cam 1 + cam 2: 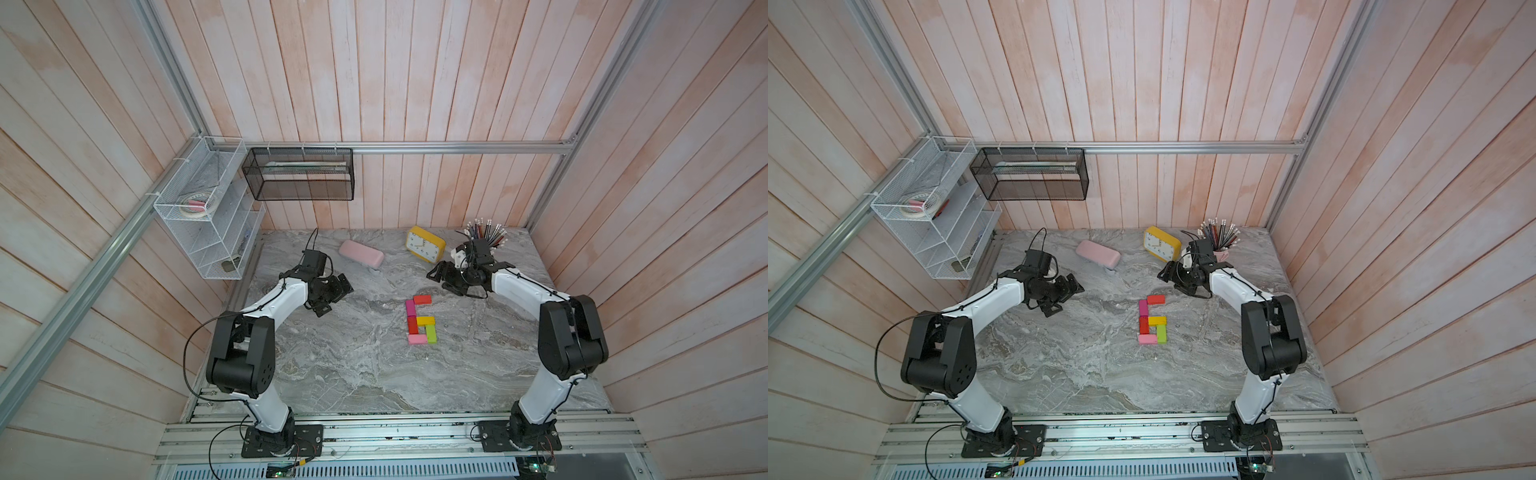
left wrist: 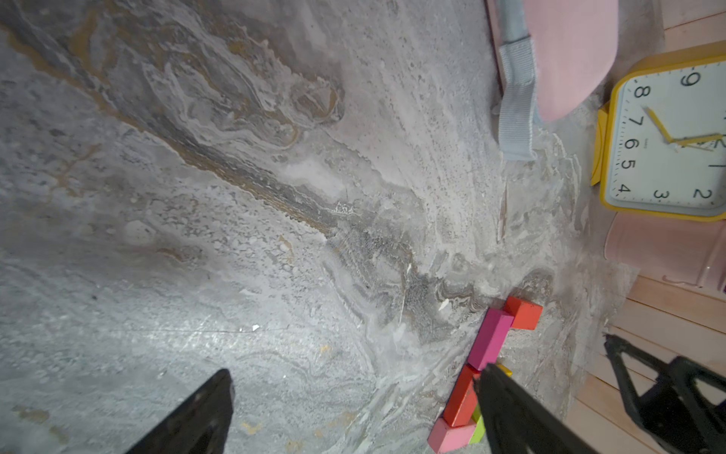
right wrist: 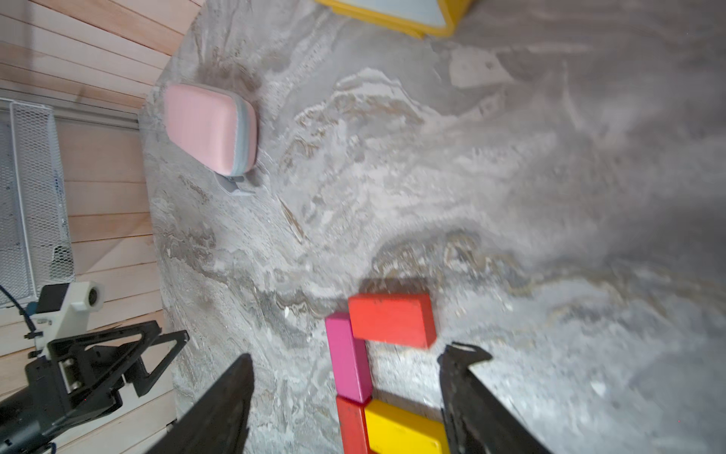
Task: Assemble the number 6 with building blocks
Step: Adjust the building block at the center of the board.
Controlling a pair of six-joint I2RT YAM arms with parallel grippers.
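Hovering over the grey marbled tabletop (image 1: 353, 365) inside pink plank walls (image 1: 415, 83), left pincer (image 2: 353, 375) and right pincer (image 3: 353, 353) both gape empty.

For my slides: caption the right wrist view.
Open, empty right gripper near the six's top red block and magenta block.

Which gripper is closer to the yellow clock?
Right. The right gripper hovers just in front of the yellow clock; the left gripper is farther off, on the pink case's other side.
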